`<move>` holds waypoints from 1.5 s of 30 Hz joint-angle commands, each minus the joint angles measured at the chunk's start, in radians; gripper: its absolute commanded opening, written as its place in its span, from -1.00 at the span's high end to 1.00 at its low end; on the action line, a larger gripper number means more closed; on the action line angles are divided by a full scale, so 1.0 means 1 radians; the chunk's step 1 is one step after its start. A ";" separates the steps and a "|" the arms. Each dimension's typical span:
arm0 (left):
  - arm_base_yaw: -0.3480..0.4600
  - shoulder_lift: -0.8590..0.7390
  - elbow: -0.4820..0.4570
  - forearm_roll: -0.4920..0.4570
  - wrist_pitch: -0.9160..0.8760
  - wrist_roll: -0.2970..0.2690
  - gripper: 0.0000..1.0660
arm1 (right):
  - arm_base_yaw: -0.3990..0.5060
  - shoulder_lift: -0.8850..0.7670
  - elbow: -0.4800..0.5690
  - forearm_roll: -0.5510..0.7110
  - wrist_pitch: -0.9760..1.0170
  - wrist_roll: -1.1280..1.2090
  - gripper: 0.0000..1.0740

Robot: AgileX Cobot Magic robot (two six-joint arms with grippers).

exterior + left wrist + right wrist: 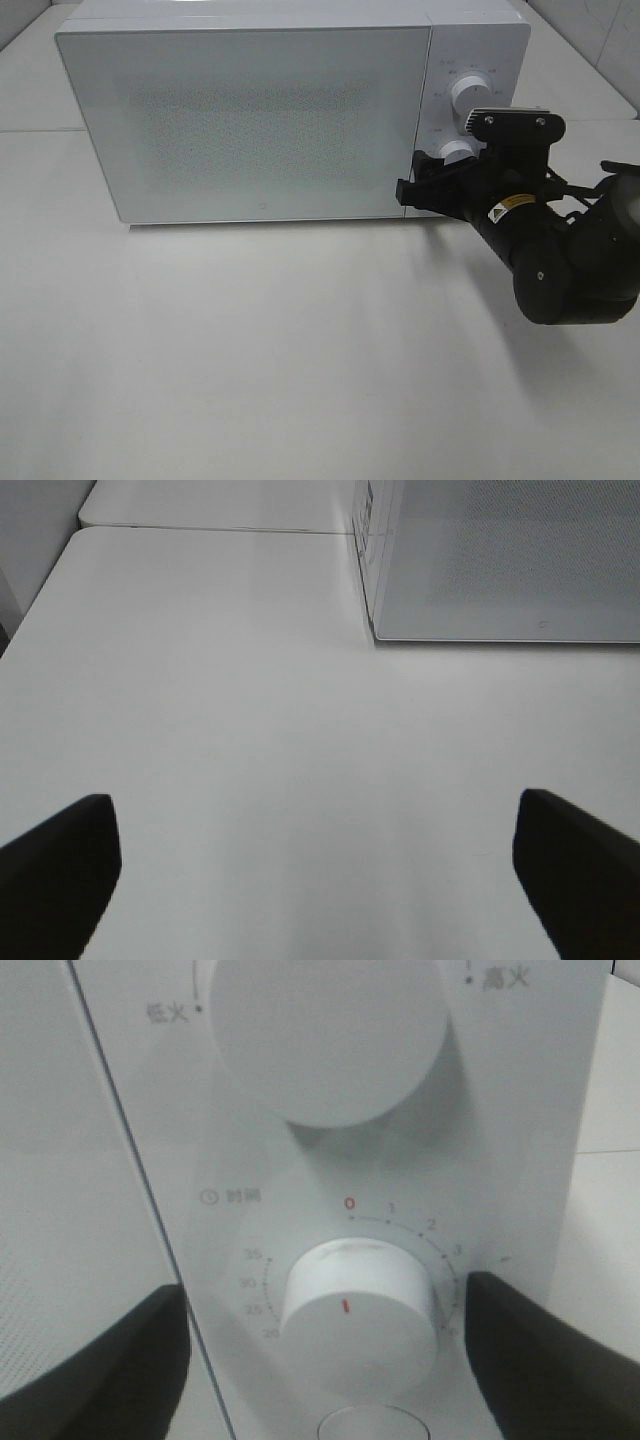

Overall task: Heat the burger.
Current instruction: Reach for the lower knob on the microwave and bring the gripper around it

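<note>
A white microwave (250,120) stands at the back of the counter (250,340) with its speckled door (240,125) shut. The burger shows in no view, so its place cannot be told. On the control panel at the right of the door sit an upper knob (470,92) and, below it, a timer knob (457,150). The right end effector (425,180) is up against this panel at the height of the timer knob. In the right wrist view its two dark fingers (110,1360) stand either side of that knob, parted wider than it, with a gap showing on each side, the narrower one on the side away from the door; it has hold of nothing. The knob's red mark lies in line with the red 0 on the printed scale. The left end effector (315,870) hovers over bare counter in front of the microwave's other end, its fingers (60,870) spread wide apart with nothing between them.
</note>
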 commanded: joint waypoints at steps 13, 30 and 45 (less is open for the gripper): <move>0.003 -0.018 0.001 -0.003 -0.008 -0.005 -0.89 | -0.003 -0.002 -0.017 -0.020 -0.105 0.001 0.35; 0.003 -0.018 0.001 -0.003 -0.008 -0.005 -0.89 | -0.003 -0.002 -0.017 -0.029 -0.105 0.381 0.68; 0.003 -0.018 0.001 -0.003 -0.008 -0.005 -0.89 | -0.003 -0.002 -0.017 -0.051 -0.105 1.352 0.68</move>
